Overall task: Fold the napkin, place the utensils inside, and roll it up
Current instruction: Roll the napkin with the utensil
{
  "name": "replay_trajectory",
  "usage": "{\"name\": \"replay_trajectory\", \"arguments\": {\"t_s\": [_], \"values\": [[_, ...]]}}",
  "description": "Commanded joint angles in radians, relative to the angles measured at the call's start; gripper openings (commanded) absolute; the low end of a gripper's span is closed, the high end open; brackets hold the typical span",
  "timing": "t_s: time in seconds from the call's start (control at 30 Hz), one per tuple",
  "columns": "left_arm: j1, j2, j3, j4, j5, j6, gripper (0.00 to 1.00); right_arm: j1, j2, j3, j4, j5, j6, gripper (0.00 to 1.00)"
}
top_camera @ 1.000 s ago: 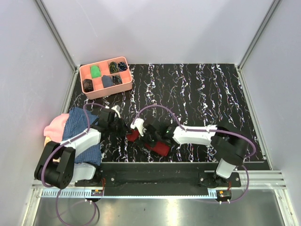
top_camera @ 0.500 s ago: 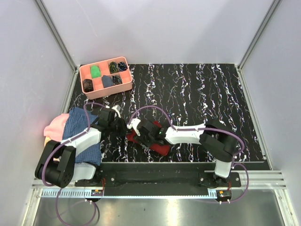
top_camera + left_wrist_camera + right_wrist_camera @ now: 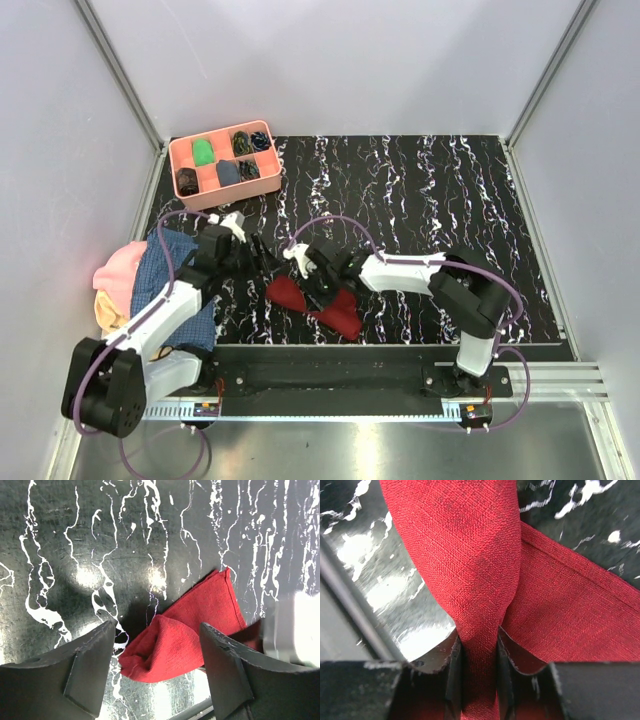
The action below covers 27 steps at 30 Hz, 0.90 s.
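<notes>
The left arm [image 3: 172, 303] reaches forward across the blue checked cloth [image 3: 158, 262], partly covering it. The left gripper [image 3: 252, 250] hovers wide open and empty beside the napkin [image 3: 288, 293], which lies crumpled on the near table [image 3: 430, 200]. The right gripper [image 3: 322, 290], reaching leftward, hides the napkin's middle and pinches a raised fold.
</notes>
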Motion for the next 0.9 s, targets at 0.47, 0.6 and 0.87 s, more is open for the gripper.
{"name": "replay_trajectory", "arguments": {"t_s": [0.47,0.6,0.87], "values": [[-0.008,0.028,-0.127,0.269,0.167,-0.016,0.71,-0.251,0.249,0.102,-0.100,-0.684,0.062,0.31],[-0.023,0.088,-0.153,0.356,0.197,-0.048,0.70,-0.274,0.284,0.115,-0.099,-0.733,0.062,0.32],[-0.050,0.137,-0.166,0.446,0.214,-0.085,0.55,-0.290,0.318,0.146,-0.100,-0.767,0.065,0.34]]}}
